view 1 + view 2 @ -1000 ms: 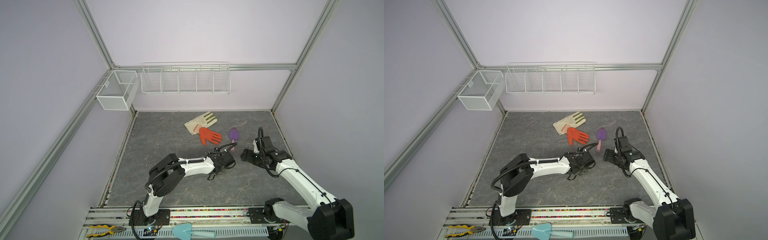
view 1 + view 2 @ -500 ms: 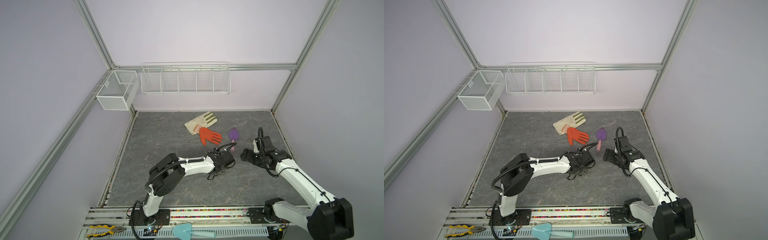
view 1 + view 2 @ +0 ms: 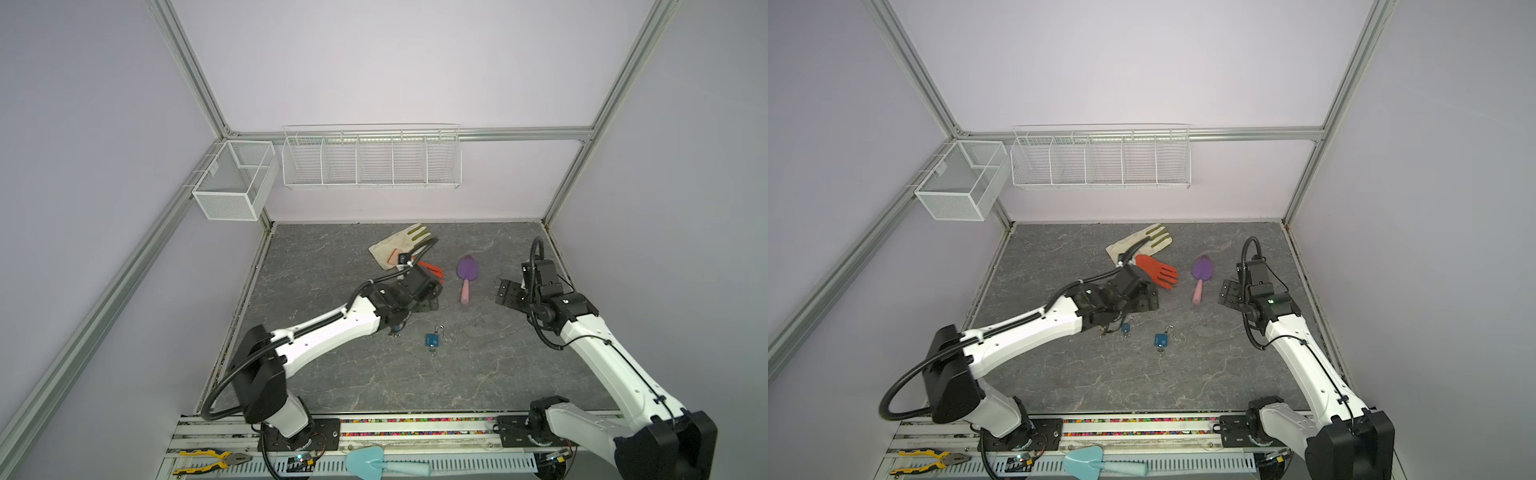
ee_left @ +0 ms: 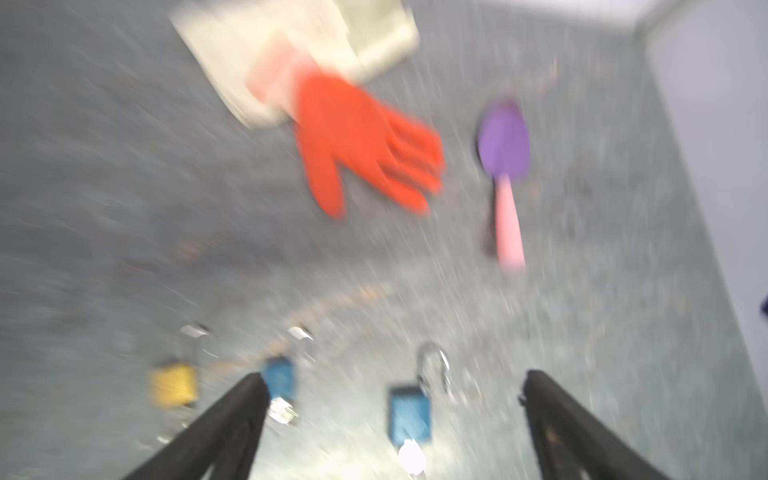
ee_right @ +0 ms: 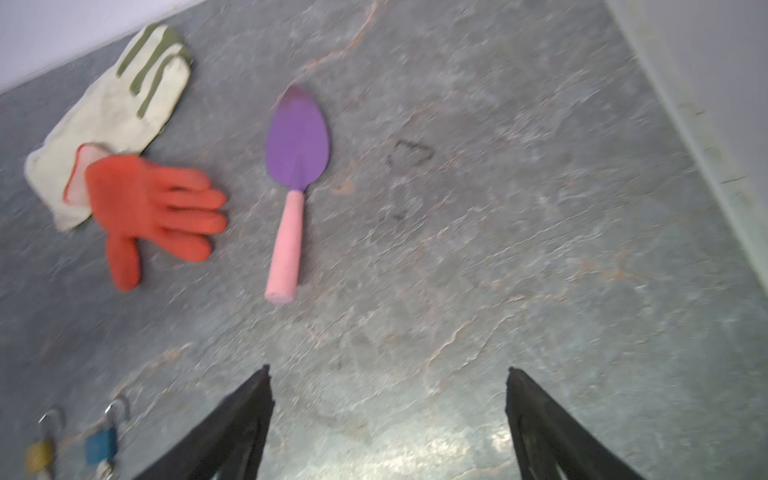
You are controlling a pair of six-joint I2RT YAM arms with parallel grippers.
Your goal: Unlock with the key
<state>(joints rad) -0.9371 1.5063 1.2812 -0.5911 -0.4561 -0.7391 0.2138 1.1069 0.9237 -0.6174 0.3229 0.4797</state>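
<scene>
From where I stand the job looks close to finished. The blue padlock with a steel shackle [image 3: 432, 340] lies flat near the middle of the grey marbled table [image 3: 353, 382], apart from both arms. Its shackle seems swung out to one side of the body rather than seated, and the small silver key [image 3: 433, 353] shows at the keyhole end. The left wrist view is smeared by blur, so I would not swear the shackle is free. If it is, little is left beyond drawing the arms back; if not, the key needs another turn. A smaller blue padlock [image 3: 1126, 327] and a yellow padlock [image 4: 172, 384] lie beside it toward the left arm, and I cannot tell whether those are locked. The left claw [image 3: 1148, 297] stands spread wide and empty, hanging over the table just behind the padlocks and touching none of them. In its wrist view the blue padlock shows between its two black fingers [image 4: 232, 419]. The right claw [image 3: 509, 297] is likewise wide apart, near the purple trowel with a pink handle [image 3: 467, 274], holding nothing.
</scene>
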